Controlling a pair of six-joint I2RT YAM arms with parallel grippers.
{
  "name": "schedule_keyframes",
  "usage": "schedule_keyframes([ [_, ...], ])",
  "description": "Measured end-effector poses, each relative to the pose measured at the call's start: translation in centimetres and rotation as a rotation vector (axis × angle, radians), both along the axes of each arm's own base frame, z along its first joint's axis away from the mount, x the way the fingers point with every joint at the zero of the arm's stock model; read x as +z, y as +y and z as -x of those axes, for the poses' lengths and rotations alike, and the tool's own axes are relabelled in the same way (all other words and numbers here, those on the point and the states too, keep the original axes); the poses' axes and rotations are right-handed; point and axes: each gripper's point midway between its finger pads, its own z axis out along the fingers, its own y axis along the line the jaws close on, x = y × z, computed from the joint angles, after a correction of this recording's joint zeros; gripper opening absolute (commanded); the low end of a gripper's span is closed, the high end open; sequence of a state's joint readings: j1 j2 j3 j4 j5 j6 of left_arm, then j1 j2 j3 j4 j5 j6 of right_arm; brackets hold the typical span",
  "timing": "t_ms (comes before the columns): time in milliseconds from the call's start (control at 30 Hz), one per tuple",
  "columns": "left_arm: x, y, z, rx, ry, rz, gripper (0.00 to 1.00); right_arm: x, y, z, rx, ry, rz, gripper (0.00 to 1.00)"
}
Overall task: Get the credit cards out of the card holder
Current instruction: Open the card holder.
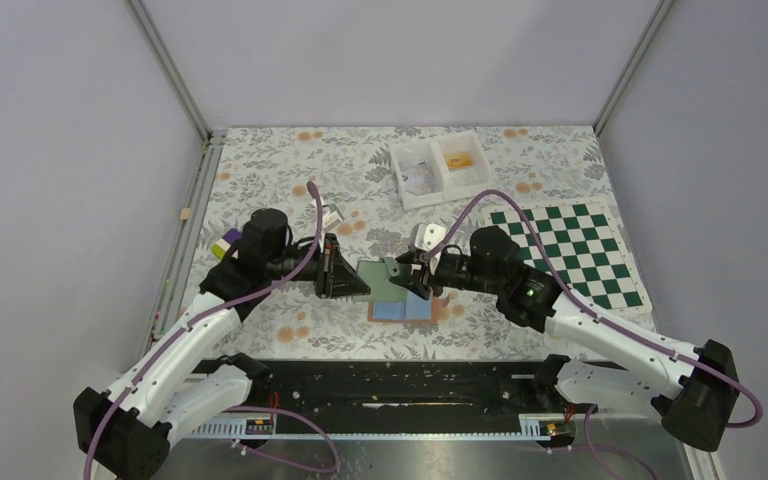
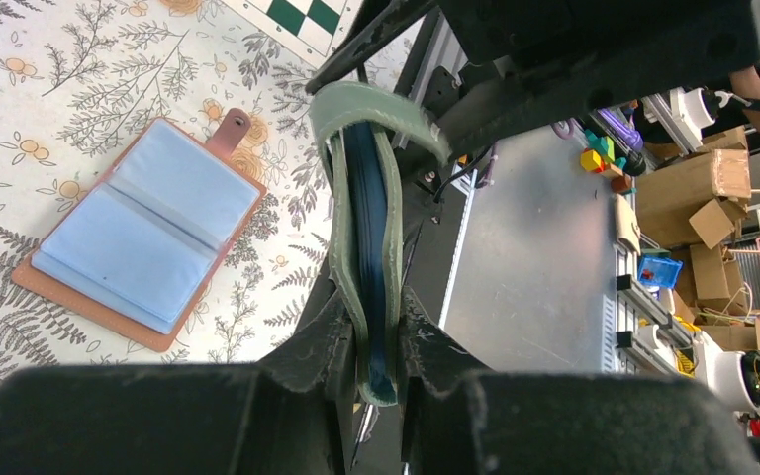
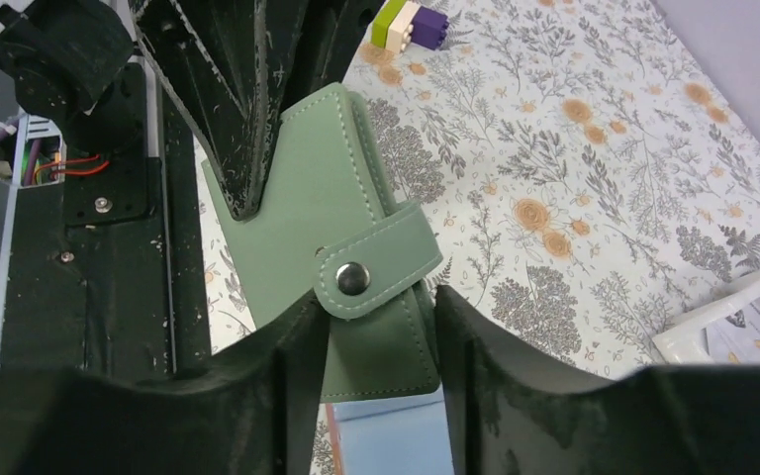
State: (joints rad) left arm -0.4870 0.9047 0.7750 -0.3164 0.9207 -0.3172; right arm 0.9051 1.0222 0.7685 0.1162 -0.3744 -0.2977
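Note:
The tan-brown card holder [image 1: 403, 310] lies open on the table, light-blue panels up; it also shows in the left wrist view [image 2: 148, 233] and the right wrist view [image 3: 396, 435]. No credit cards show. Above it my left arm holds a closed green wallet [image 1: 380, 277] with a snap strap [image 3: 356, 277]. My left gripper [image 1: 345, 275] is shut on the wallet's faces [image 2: 376, 307]. My right gripper [image 1: 418, 280] closes round its strap end [image 3: 376, 297], fingers not yet pressed against both side edges.
A white two-compartment tray [image 1: 440, 165] stands at the back. The green-and-white chessboard mat [image 1: 570, 250] lies at the right. Purple, lime and white blocks [image 1: 225, 245] sit at the left, also in the right wrist view [image 3: 411, 20].

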Motion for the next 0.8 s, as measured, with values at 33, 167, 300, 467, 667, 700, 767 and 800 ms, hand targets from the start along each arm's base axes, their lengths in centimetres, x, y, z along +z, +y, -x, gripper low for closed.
schedule_keyframes([
  [33,0.0,0.0,0.1,-0.004,-0.005,-0.002,0.0,0.1,-0.1,-0.1,0.001,0.004,-0.005,0.44],
  [167,-0.1,0.0,0.0,-0.009,-0.017,-0.004,0.0,0.8,-0.4,-0.3,-0.012,0.016,-0.032,0.59],
  [300,0.0,-0.1,0.3,-0.027,-0.029,0.004,0.0,1.8,-0.5,-0.2,-0.017,0.002,-0.07,0.6],
  [467,0.1,-0.2,0.5,-0.043,-0.034,0.009,0.0,2.5,-0.1,0.0,0.005,-0.005,-0.1,0.42],
  [667,0.1,-0.2,0.6,-0.056,-0.051,0.009,0.0,2.4,0.6,-0.1,0.015,0.017,-0.116,0.38],
  [700,0.1,-0.2,0.6,-0.059,-0.056,0.009,0.0,2.6,0.6,-0.1,0.015,0.016,-0.121,0.36],
  [767,0.0,-0.1,0.6,-0.065,-0.063,0.006,0.0,2.9,0.7,-0.1,0.017,0.015,-0.133,0.31],
  [800,0.0,-0.1,0.6,-0.066,-0.066,0.005,0.0,2.9,0.7,-0.1,0.017,0.015,-0.135,0.24],
])
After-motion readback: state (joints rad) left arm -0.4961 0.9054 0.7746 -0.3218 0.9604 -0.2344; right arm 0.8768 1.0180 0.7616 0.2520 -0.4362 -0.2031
